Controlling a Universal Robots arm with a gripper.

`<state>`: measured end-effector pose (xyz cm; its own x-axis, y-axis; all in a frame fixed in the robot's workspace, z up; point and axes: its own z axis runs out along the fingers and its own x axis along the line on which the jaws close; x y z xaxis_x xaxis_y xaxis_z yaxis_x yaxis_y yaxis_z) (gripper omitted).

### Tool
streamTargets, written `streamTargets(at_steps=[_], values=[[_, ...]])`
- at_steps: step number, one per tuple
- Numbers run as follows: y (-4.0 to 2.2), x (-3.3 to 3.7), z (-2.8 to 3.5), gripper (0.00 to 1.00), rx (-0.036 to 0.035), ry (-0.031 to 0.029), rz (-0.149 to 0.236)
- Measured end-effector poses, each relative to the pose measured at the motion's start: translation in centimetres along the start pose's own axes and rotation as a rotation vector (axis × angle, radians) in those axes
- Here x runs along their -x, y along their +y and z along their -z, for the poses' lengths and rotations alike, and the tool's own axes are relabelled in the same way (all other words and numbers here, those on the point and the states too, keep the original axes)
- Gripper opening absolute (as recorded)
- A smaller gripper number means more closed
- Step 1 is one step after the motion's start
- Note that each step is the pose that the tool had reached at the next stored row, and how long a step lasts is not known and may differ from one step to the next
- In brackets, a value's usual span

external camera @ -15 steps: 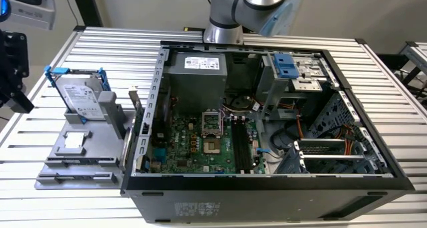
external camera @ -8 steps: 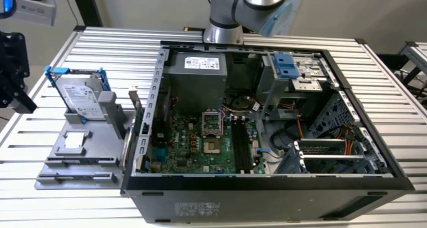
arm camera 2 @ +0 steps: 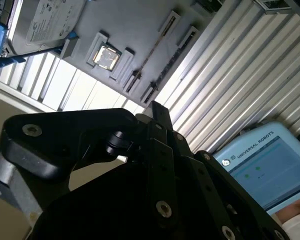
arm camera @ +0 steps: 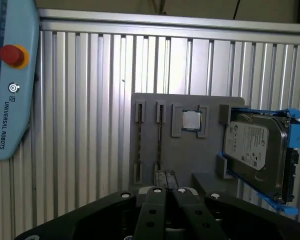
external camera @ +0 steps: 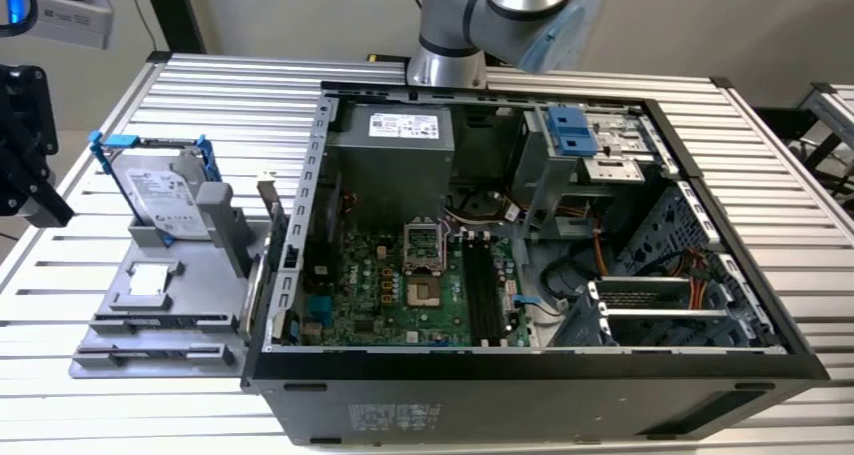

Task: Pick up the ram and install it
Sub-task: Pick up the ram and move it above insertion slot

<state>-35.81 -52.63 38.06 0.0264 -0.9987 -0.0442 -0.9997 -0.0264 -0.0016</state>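
**Tool over the fixture, ram not yet lifted.** In the first wrist view I saw the tool point(arm camera: 166, 179) with its fingers drawn together and gripping nothing. The ram point(arm camera: 160, 140) stood on edge in the grey fixture point(arm camera: 190, 155). It was seated in the pair of holders nearer the processor chip point(arm camera: 191, 120), and the hard drive point(arm camera: 255, 150) sat on the chip's far side.

The ram's long axis ran in line with the seam between the tool's fingers and pointed straight away from the tips. I judged the tool to be above the stick's near end and apart from it, not touching.

In the exterior view, the fixture lay on the surface point(external camera: 774, 175) to the exterior view's left of the open computer case point(external camera: 534, 395). I judged that the black slot rails point(external camera: 483, 295) on the board inside had no stick seated.
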Motion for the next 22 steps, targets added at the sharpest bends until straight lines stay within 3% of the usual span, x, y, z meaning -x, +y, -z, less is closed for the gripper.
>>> streamTargets(at_steps=[6, 7, 22], values=[[0.0, 0.0, 0.0, 0.0, 0.0, 0.0, 0.0], [0.0, 0.0, 0.0, 1.0, 0.0, 0.0001, 0.0], [0.01, -0.01, -0.15, 1.0, -0.0005, -0.0002, 0.0]])
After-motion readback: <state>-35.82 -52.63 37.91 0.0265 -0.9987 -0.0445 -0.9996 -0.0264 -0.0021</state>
